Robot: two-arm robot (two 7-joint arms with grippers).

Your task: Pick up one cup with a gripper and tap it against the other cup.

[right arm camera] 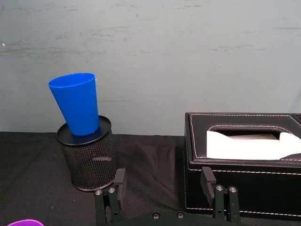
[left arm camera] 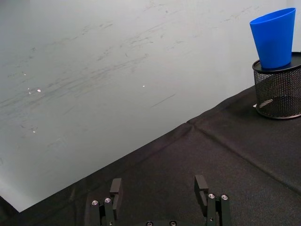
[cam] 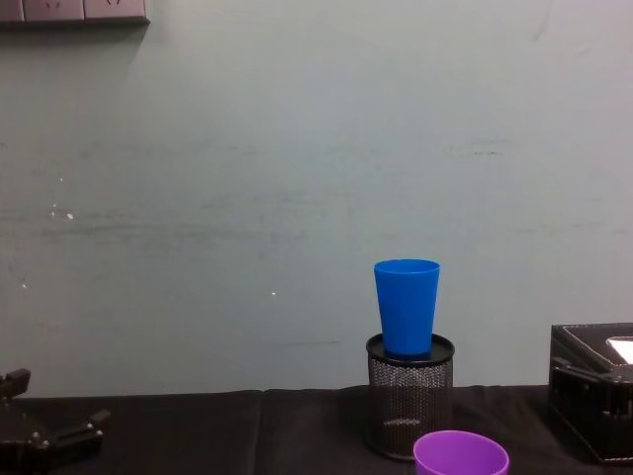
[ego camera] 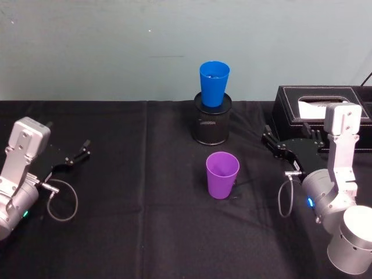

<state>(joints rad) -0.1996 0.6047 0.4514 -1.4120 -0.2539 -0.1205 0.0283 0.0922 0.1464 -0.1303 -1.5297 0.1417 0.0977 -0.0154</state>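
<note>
- Your right end effector (ego camera: pixel 278 145) sits low over the counter (ego camera: pixel 133 232), well to the right of the purple cup (ego camera: pixel 222 174) and just in front of the black tissue box (ego camera: pixel 317 107). Its fingers (right arm camera: pixel 119 181) stand wide apart with nothing between them.
- In the right wrist view, that same end effector (right arm camera: pixel 162 181) faces the gap between the pen holder (right arm camera: pixel 88 157) and the tissue box (right arm camera: pixel 244 165), and a sliver of the purple cup (right arm camera: pixel 23 222) shows at the frame's edge.
- Your left end effector (ego camera: pixel 78 154) rests near the counter's left side, well apart from the purple cup. Its fingers (left arm camera: pixel 115 187) are also spread wide and hold nothing; it looks idle.
- The purple cup stands upright on the counter, mouth up, by itself, touching neither end effector.
- Just behind the purple cup is the black mesh pen holder (ego camera: pixel 212 119), with a clear gap between the two.
- The blue cup (ego camera: pixel 214 83) stands mouth up with its base resting on the flat top of the pen holder, so it is higher than the purple cup and behind it. In the wrist views it looks slightly tilted.
- From the chest view you see the blue cup (cam: pixel 406 305) above the pen holder (cam: pixel 409 396), and the purple cup's (cam: pixel 461 453) rim in front and a little to the right.
</note>
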